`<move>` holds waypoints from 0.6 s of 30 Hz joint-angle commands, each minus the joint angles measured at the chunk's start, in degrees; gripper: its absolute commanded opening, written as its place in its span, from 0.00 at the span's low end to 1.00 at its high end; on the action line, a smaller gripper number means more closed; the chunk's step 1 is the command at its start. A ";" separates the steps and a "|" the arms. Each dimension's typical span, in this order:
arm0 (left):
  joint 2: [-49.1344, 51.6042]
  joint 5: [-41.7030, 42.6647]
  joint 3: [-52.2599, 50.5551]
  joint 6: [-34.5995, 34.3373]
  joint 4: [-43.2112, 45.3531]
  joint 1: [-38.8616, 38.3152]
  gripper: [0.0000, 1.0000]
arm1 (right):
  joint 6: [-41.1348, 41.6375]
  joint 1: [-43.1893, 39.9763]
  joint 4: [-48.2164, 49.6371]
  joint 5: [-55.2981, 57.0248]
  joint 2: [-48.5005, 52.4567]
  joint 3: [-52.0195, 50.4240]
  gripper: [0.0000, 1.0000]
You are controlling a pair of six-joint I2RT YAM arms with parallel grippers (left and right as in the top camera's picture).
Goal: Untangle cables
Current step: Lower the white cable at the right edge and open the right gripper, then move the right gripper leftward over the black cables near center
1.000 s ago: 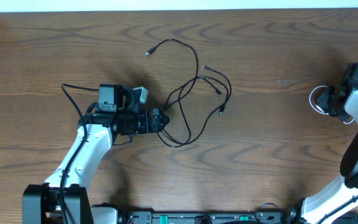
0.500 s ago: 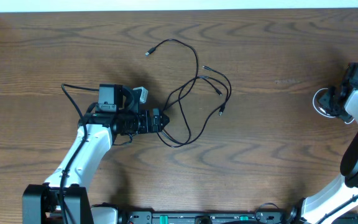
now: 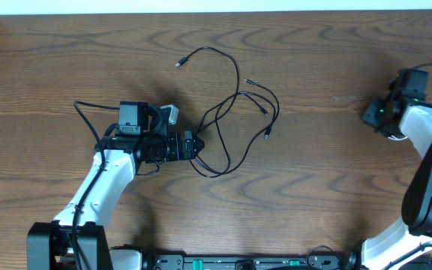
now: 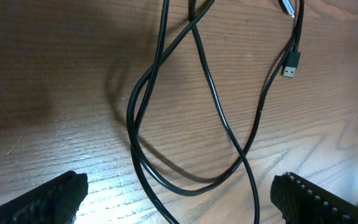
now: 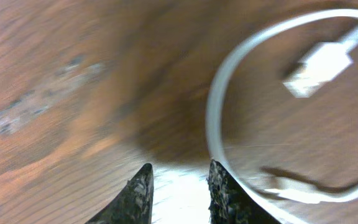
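Thin black cables (image 3: 235, 105) lie looped and crossed over one another in the middle of the table, with small plugs at their free ends (image 3: 179, 64). My left gripper (image 3: 195, 145) sits at the lower left bend of this tangle. In the left wrist view it (image 4: 179, 202) is wide open, with two black strands (image 4: 197, 93) running across the table between its fingers. A white cable (image 5: 213, 112) lies coiled on the table at the far right, its plug (image 5: 319, 65) inside the coil. My right gripper (image 5: 179, 186) is slightly open and empty; the white loop passes just beside its right finger (image 5: 224, 193).
The wooden table (image 3: 328, 187) stretches bare between the tangle and the right arm (image 3: 426, 150). A black USB plug (image 4: 291, 62) lies to the right of the loops in the left wrist view. The left arm's own thicker wire (image 3: 88, 120) curls behind its wrist.
The right gripper has gone from shut to slightly open, and has shifted left. The left arm and the black cables have not moved.
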 commanded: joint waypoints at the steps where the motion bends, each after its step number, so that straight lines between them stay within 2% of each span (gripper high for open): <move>1: -0.39 -0.74 0.87 0.22 -0.15 -0.07 1.00 | -0.72 3.72 0.07 -1.25 -1.22 -0.42 0.33; 3: -0.39 -0.74 0.87 0.22 -0.15 -0.07 1.00 | -0.72 5.86 0.07 -1.25 -1.22 -0.42 0.50; 7: -0.39 -0.74 0.87 0.22 -0.15 -0.07 1.00 | -0.70 9.70 -0.20 -1.25 -1.20 -0.48 0.53; 12: -0.39 -0.74 0.87 0.22 -0.15 -0.07 1.00 | -0.70 15.63 -0.59 -1.22 -1.20 -0.52 0.61; 14: -0.39 -0.74 0.87 0.24 -0.15 -0.07 1.00 | -0.70 17.55 -0.57 -1.22 -1.20 -0.52 0.59; 18: -0.39 -0.74 0.87 0.22 -0.15 -0.07 1.00 | -0.70 21.31 -0.02 -1.22 -1.20 -0.55 0.44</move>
